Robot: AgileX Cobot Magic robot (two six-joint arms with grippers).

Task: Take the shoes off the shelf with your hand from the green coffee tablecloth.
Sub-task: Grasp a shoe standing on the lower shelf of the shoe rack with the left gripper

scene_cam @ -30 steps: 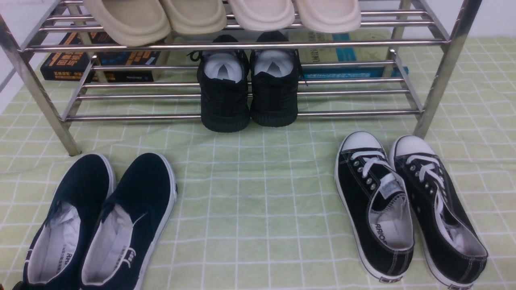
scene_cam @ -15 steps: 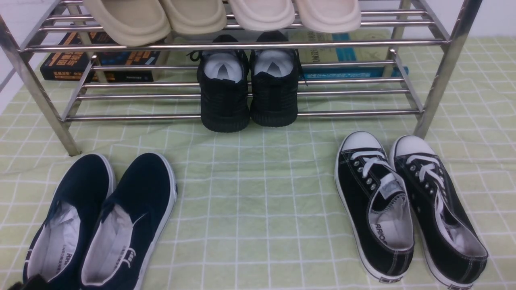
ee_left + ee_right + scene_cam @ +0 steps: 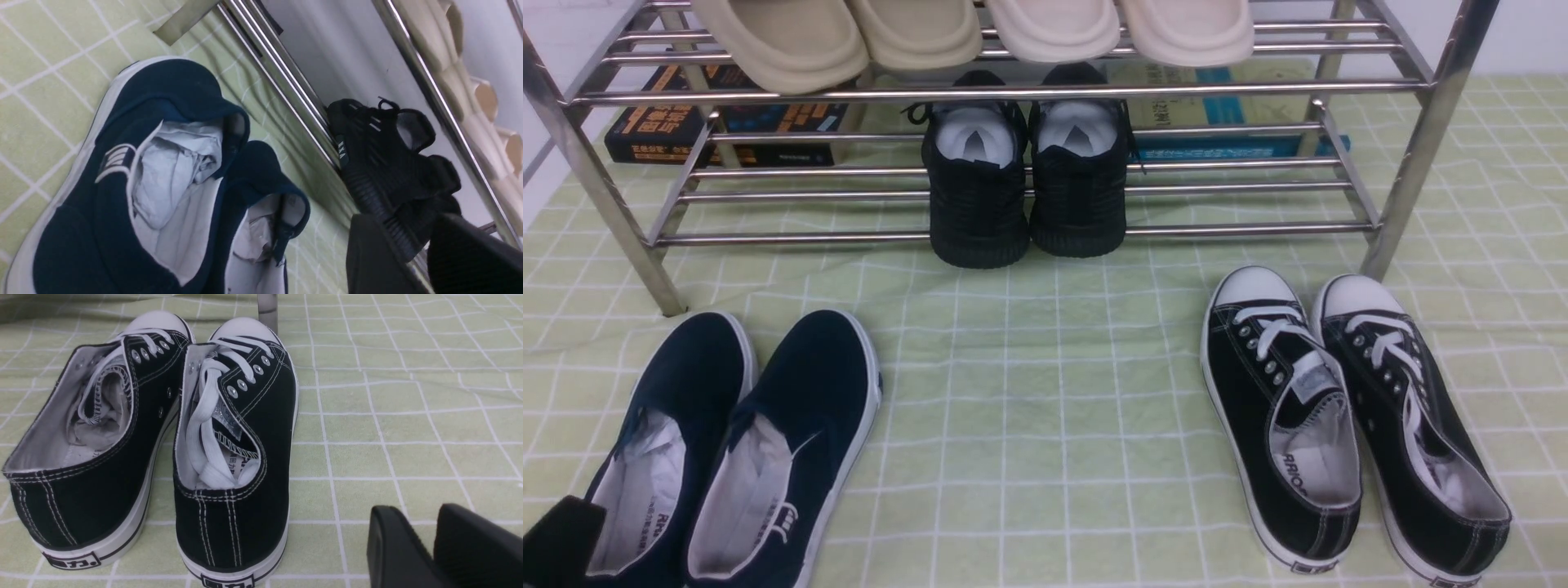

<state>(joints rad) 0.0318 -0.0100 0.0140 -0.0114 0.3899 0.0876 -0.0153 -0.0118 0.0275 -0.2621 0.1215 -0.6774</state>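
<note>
Ahead, shoes (image 3: 1027, 184) upper centre, heels facing me; my left claw (image 3: 562, 541), lower left, slightly parted, empty, seems nearer.

You have the shelf (image 3: 1013, 91) standing at the back of the tablecloth (image 3: 1045, 392). On its lower tier, in the middle, sit the shoes (image 3: 978, 208), heels toward you; slippers (image 3: 964, 33) lie on the upper tier. Books (image 3: 645, 131) lie behind it, left and right. In front lie slip-ons (image 3: 768, 408) on the left and sneakers (image 3: 1282, 392) on the right.
</note>
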